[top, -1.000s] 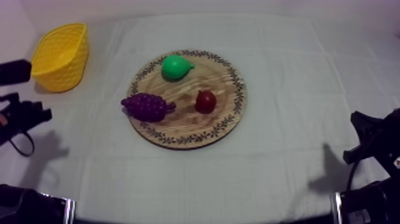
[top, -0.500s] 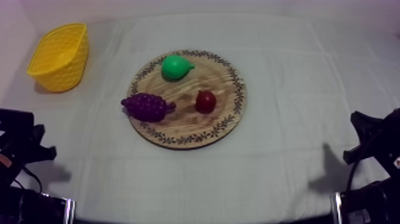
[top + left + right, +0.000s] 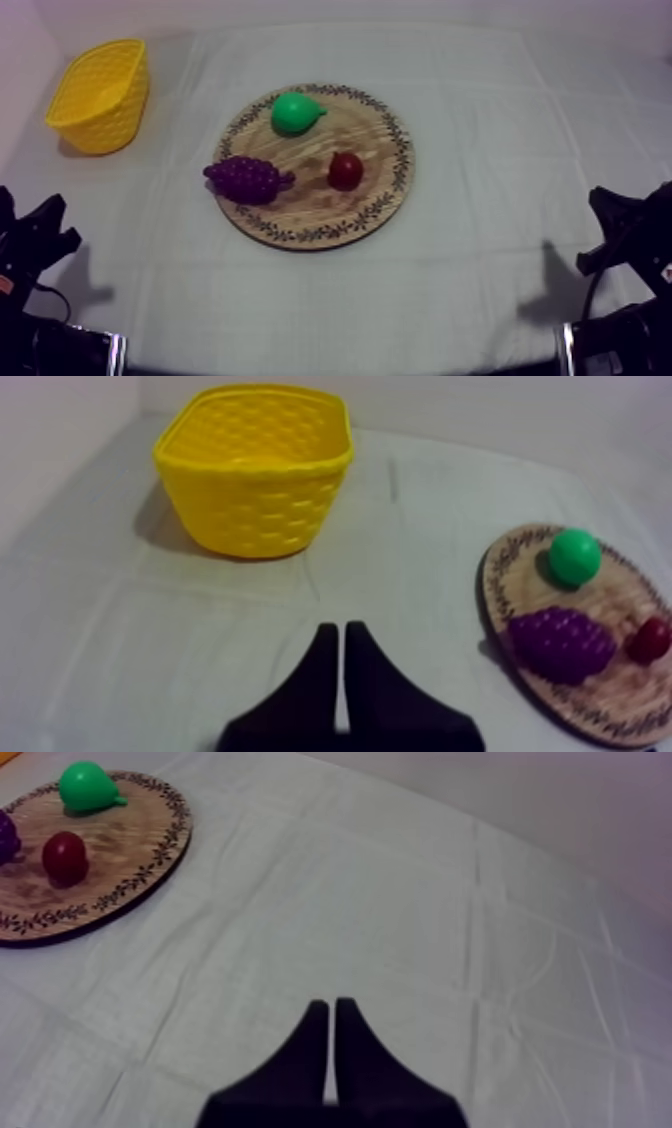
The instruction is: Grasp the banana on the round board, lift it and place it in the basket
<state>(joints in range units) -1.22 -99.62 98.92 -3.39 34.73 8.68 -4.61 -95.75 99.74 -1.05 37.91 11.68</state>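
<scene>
Creased grey-white cloth [image 3: 500, 120] covers the table. Mid-table we note a round wooden board [image 3: 383, 118] with a leaf-patterned rim. It carries 3 toy fruits: smooth green pear [image 3: 296, 113], knobbly purple grape bunch [image 3: 245, 179], glossy small red fruit [image 3: 346, 170]. A lattice-textured yellow basket [image 3: 100, 95] stands far left, well apart. Our left gripper [image 3: 340, 634] and right gripper [image 3: 331, 1010] each have fingers pressed together on nothing.

Creased grey-white cloth [image 3: 480, 120], perhaps pale wall [image 3: 560, 802] behind

Table [image 3: 500, 150] under grey-white cloth [image 3: 300, 300], cloth faintly creased. Directly on it, two things: round wooden board [image 3: 320, 218] with patterned rim, mid-table; yellow basket [image 3: 100, 135] upright at far left corner, well apart from board.
</scene>
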